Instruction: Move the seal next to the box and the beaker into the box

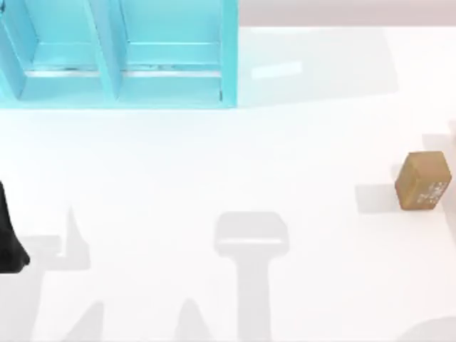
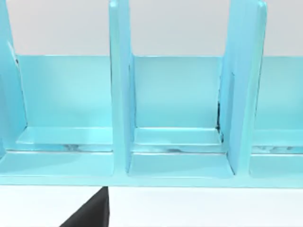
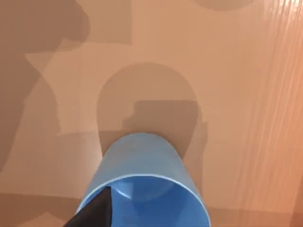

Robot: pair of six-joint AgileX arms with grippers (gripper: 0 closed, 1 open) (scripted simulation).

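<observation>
Bright, even light; white bench (image 1: 214,164) washed out, soft grey shadows across it; small tan-brown block (image 1: 423,180) casts shadow leftward.

Real tabletop scene: plain white table (image 1: 214,164), blue box (image 1: 121,57).

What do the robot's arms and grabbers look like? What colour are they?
Only small bits of them show, all plain matt black with no cables or markings. The left arm is a dark, curved shape at the top view's left edge. One pointed, wedge-shaped black finger pokes into the left wrist view, another into the right wrist view.
</observation>
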